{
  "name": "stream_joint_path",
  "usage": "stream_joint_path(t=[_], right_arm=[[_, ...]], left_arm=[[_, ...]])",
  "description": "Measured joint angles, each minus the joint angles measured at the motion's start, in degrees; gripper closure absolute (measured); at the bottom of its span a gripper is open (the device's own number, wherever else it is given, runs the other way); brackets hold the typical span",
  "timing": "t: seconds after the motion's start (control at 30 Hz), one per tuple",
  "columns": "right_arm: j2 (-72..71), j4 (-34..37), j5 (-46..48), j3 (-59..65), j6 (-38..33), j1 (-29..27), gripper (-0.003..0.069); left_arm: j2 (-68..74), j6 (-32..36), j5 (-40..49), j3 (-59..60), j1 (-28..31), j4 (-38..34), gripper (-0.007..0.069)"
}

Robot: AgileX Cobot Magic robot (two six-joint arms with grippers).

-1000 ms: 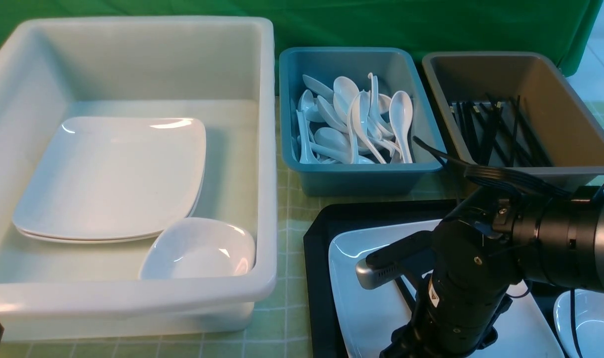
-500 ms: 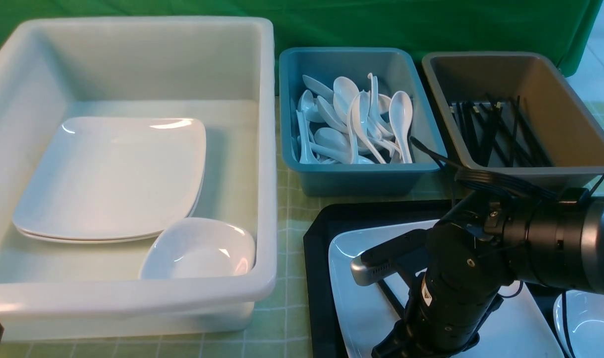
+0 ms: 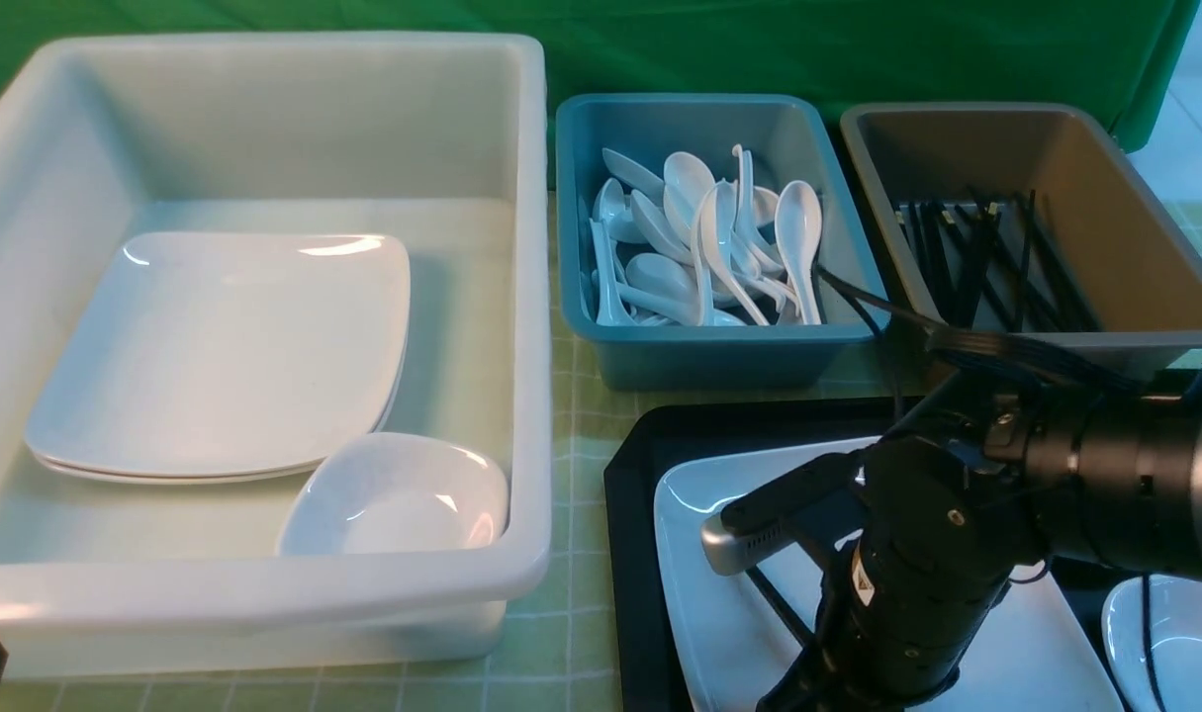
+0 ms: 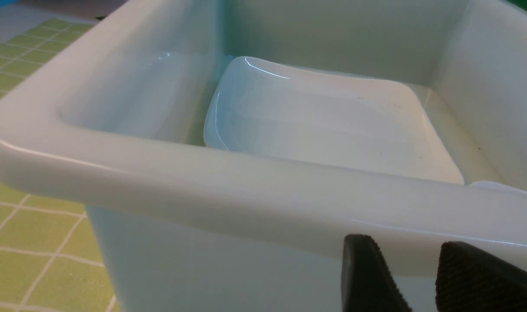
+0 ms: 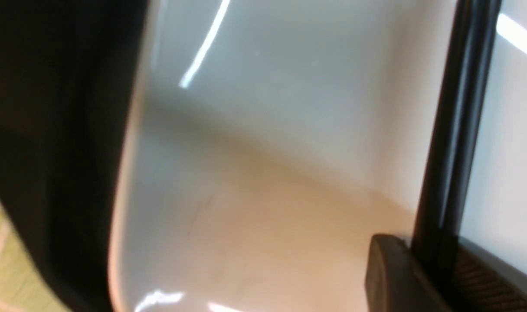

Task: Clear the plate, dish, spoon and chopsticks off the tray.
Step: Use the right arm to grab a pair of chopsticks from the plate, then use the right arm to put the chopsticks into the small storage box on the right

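Note:
The black tray (image 3: 630, 494) lies at the front right with the white plate (image 3: 709, 613) on it. A small white dish (image 3: 1169, 633) sits on the tray beside the plate, at the right edge. My right gripper (image 5: 432, 248) is down over the plate (image 5: 267, 173), shut on the black chopsticks (image 5: 456, 130), which run out between its fingers. A short piece of the chopsticks (image 3: 779, 605) shows under the right arm in the front view. The spoon is hidden. My left gripper (image 4: 404, 248) is open and holds nothing, close to the white tub's outer wall.
The white tub (image 3: 531, 297) at the left holds stacked plates (image 3: 225, 346) and a dish (image 3: 398, 494). Behind the tray stand a teal bin (image 3: 709, 351) with several spoons and a brown bin (image 3: 1145, 331) with several chopsticks. A green checked cloth covers the table.
The right arm stayed low over the plate. The visible end of the chopsticks shifted left under it. The left arm stayed still.

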Motion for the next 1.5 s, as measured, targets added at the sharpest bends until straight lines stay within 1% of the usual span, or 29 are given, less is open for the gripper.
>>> stream_joint_path(t=[0.27,0.43,0.53,0.63,0.7,0.73,0.83,0.87,0.93,1.03,1.07,1.1,1.13,1.17,1.23,1.27,1.3,1.33,1.37,1.5], right_arm=[[-8.9,0.1,2.2,0.0,-0.8,0.0,0.0558],[-17.3,-0.5,2.7,-0.2,-1.3,0.0,0.0558],[-21.3,-3.6,2.9,-1.6,-1.2,0.0,0.0558],[-24.1,-11.6,2.8,-4.0,2.1,0.0,0.0558],[-24.3,-17.4,2.6,-5.7,4.9,-1.0,0.0558],[-24.2,-20.1,1.8,-6.6,5.8,-2.5,0.0558],[-23.5,-22.8,-1.1,-8.0,6.5,-6.5,0.0558],[-22.9,-23.5,-4.0,-8.6,6.7,-10.0,0.0558],[-21.6,-24.2,-10.3,-9.3,7.1,-15.1,0.0558],[-18.3,-24.6,-22.2,-9.6,9.1,-24.8,0.0558],[-17.6,-24.6,-25.3,-9.6,9.6,-26.4,0.0558],[-17.4,-24.7,-26.0,-9.7,10.1,-26.9,0.0558],[-14.8,-24.8,-33.0,-9.7,11.9,-31.1,0.0558],[-14.2,-24.8,-34.5,-9.7,12.3,-32.0,0.0558],[-10.0,-24.8,-43.6,-9.7,13.9,-36.3,0.0558],[-8.2,-24.8,-46.4,-9.7,14.3,-37.7,0.0558],[-7.8,-24.8,-47.7,-9.7,14.3,-37.9,0.0558],[-4.8,-24.8,-51.7,-9.8,15.0,-39.5,0.0558],[-2.4,-24.9,-53.2,-10.3,15.5,-40.3,0.0558],[4.7,-25.0,-55.6,-13.3,16.4,-41.2,0.0558]], left_arm=[[0.0,0.0,0.0,0.0,0.0,0.0,0.04],[0.0,0.0,0.0,0.0,0.0,0.0,0.04],[0.0,0.0,0.0,0.0,0.0,0.0,0.04],[0.0,0.0,0.0,0.0,0.0,0.0,0.04],[0.0,0.0,0.0,0.0,0.0,0.0,0.04],[0.0,0.0,0.0,0.0,0.0,0.0,0.04],[0.0,-0.1,0.0,0.0,0.0,0.0,0.04],[0.0,-0.1,0.0,0.0,0.0,0.0,0.04],[0.0,0.0,0.0,0.0,0.0,0.0,0.04],[0.0,0.0,0.0,0.0,0.0,0.0,0.04],[0.0,0.0,0.0,0.0,0.0,0.0,0.04],[0.0,0.0,0.0,0.0,0.0,0.0,0.04],[0.0,0.0,0.0,0.0,0.0,0.0,0.04],[0.0,0.0,0.0,0.0,0.0,0.0,0.04],[0.0,0.0,0.0,0.0,0.0,0.0,0.04],[0.0,0.0,0.0,0.0,0.0,0.0,0.04],[0.0,0.0,0.0,0.0,0.0,0.0,0.04],[0.0,0.0,0.0,0.0,0.0,0.0,0.04],[0.0,0.0,0.0,0.0,0.0,0.0,0.04],[0.0,0.0,0.0,0.0,0.0,0.0,0.04]])
